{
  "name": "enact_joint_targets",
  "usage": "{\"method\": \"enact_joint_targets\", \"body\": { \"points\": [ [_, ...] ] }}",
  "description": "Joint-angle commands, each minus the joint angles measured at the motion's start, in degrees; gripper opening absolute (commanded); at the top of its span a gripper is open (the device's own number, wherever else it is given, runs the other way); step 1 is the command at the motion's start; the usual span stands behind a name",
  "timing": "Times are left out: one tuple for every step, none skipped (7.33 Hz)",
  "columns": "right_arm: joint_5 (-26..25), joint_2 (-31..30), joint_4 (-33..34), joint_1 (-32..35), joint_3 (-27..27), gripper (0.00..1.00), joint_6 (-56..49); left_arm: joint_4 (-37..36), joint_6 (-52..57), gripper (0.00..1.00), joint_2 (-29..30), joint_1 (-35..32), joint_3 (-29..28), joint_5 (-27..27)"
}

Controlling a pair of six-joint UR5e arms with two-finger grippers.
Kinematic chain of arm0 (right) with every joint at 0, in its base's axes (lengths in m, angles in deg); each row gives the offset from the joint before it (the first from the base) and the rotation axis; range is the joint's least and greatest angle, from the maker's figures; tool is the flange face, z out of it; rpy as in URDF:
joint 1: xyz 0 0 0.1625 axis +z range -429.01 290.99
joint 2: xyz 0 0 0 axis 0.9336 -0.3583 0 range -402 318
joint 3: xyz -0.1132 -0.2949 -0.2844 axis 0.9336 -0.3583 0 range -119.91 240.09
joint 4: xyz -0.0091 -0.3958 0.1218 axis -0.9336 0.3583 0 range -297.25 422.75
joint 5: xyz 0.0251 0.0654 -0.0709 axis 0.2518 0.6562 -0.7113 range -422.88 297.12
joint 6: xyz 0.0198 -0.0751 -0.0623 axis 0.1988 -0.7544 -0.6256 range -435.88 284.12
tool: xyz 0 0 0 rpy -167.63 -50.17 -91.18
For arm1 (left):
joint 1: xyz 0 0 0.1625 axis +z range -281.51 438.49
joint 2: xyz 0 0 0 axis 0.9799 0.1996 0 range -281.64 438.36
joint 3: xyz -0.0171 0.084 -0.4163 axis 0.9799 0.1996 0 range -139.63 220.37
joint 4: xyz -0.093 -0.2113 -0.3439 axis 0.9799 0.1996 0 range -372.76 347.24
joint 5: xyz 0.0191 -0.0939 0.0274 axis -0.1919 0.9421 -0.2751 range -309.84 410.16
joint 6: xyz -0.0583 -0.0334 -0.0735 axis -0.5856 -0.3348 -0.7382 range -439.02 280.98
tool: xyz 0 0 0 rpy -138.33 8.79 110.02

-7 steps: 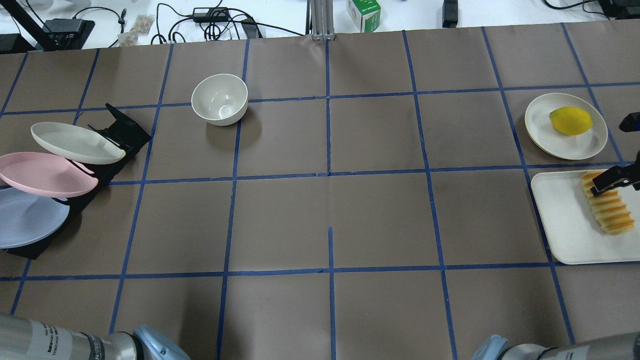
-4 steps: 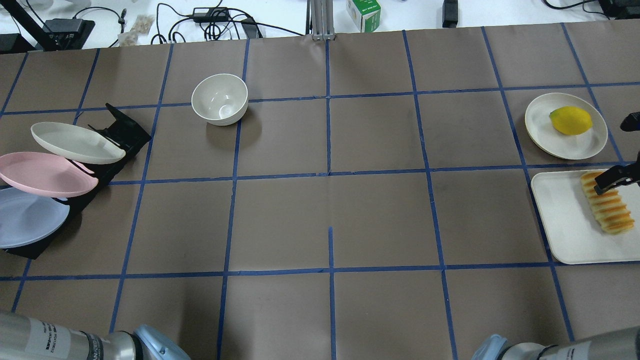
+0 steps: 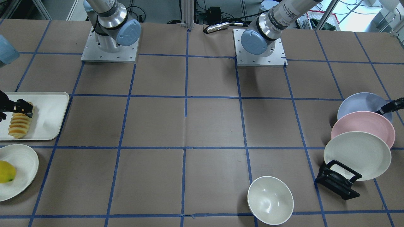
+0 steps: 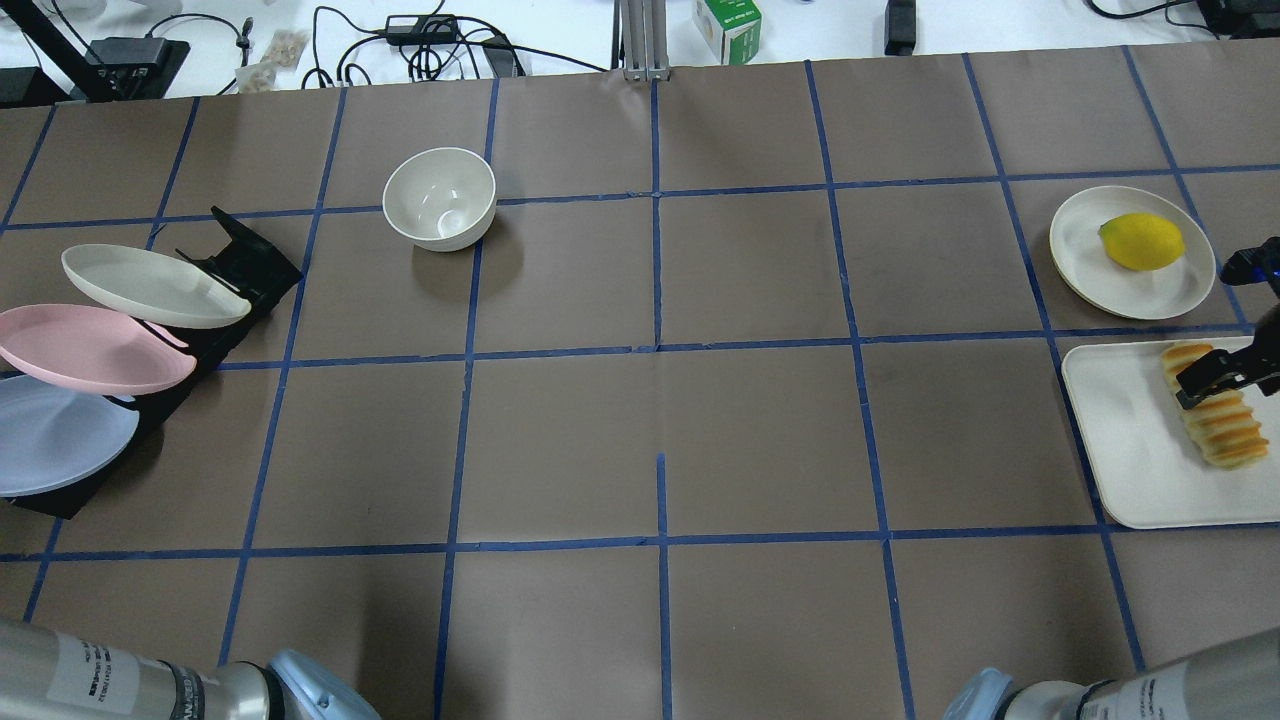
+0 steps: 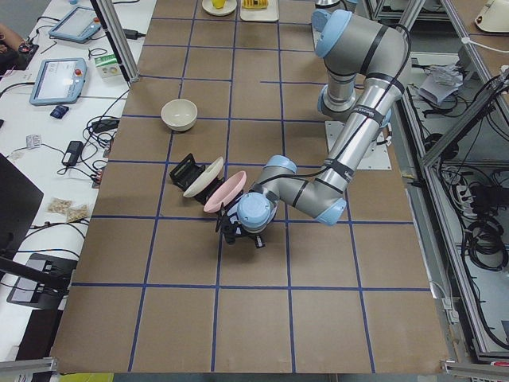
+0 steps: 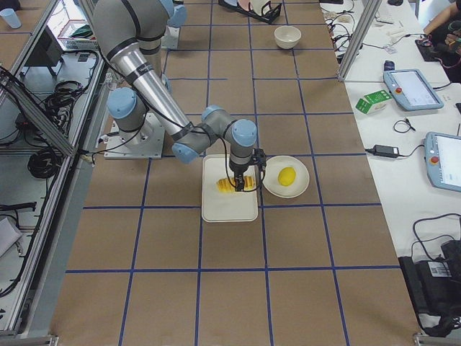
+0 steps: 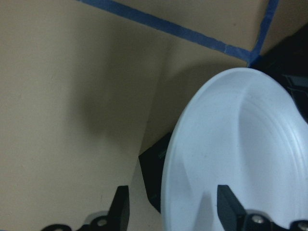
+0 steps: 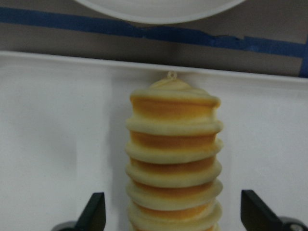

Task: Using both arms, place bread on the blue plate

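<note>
Early stage: the bread (image 4: 1215,415) lies on the white tray (image 4: 1120,450) at the counter's right end. The right gripper (image 8: 175,209) straddles it, fingers spread wide, gripping nothing. The blue plate (image 7: 240,154) sits tilted in the rack (image 4: 250,265), left gripper (image 7: 174,207) fingers open about its rim. Both pickups and the placement remain.

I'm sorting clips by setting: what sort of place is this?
Most likely a robotics lab: two robot arms bolted to a table gridded with blue tape, with teach pendants and cables on the side benches.
</note>
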Motion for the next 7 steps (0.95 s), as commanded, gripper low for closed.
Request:
{"method": "enact_joint_targets", "body": {
  "points": [
    [-0.45, 1.49, 0.04, -0.09, -0.08, 1.00, 0.01, 0.01, -0.16, 0.58, 0.19, 0.00, 0.00, -0.01],
    [-0.45, 1.77, 0.04, -0.09, -0.17, 1.00, 0.10, 0.01, 0.10, 0.30, 0.10, 0.00, 0.00, -0.01],
    [-0.45, 2.20, 0.04, 0.00, 0.00, 1.00, 0.10, 0.01, 0.36, 0.07, 0.10, 0.00, -0.09, -0.80],
    [-0.45, 2.38, 0.04, 0.00, -0.08, 1.00, 0.19, 0.01, 0.28, 0.00, 0.01, 0.00, -0.17, -0.81],
    [-0.45, 2.38, 0.04, 0.00, -0.08, 1.00, 0.19, 0.01, 0.28, 0.00, -0.16, 0.00, -0.26, -0.81],
    [-0.45, 2.38, 0.04, 0.00, 0.00, 1.00, 0.28, 0.19, 0.28, 0.00, -0.60, -0.18, -0.87, -0.98],
    [-0.54, 2.38, 0.04, 0.00, 0.01, 0.96, 0.10, 0.80, 0.28, 0.00, -1.04, -0.44, -2.36, -1.59]
  ]
}}
